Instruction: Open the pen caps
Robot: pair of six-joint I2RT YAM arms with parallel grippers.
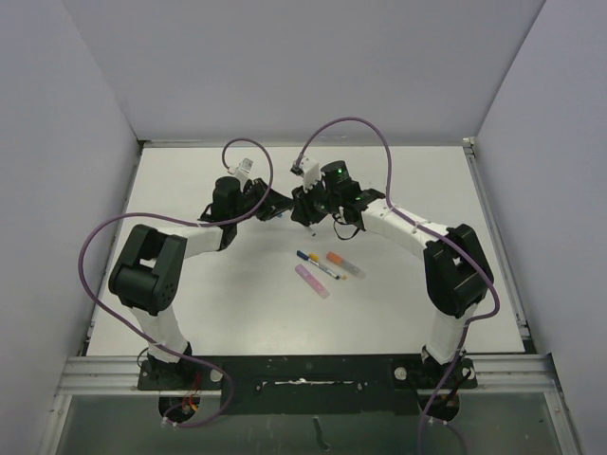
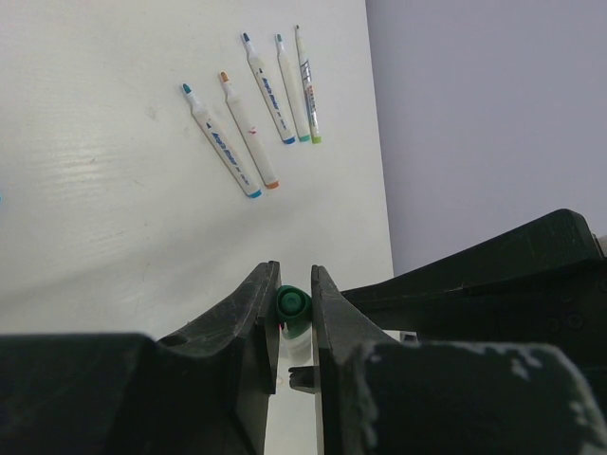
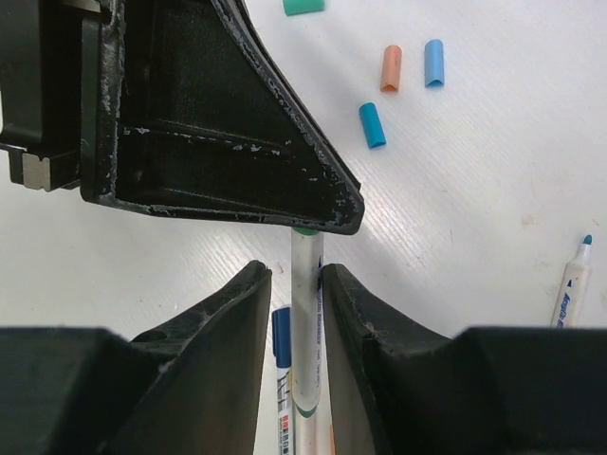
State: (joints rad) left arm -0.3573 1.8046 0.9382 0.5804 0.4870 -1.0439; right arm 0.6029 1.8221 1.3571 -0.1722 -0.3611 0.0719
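Note:
My left gripper [image 2: 295, 275] is shut on a green pen cap [image 2: 291, 303], whose end shows between the fingertips. The pale pen body [image 3: 306, 313] runs from that cap into my right gripper [image 3: 296, 270]. Its jaws stand round the body: the right finger touches it and a narrow gap shows at the left finger. In the top view both grippers, left [image 1: 275, 210] and right [image 1: 302, 210], meet above the middle of the table. Loose caps lie on the table: teal [image 3: 372, 125], orange [image 3: 391, 68], blue [image 3: 433, 63] and green [image 3: 303, 6].
Several uncapped pens [image 2: 251, 114] lie in a row near the far wall. A blue-capped pen [image 3: 282, 351] lies under my right gripper. A pink pen [image 1: 312, 281] and an orange one [image 1: 343, 263] lie nearer the arm bases. Another uncapped pen [image 3: 574, 280] lies to the right.

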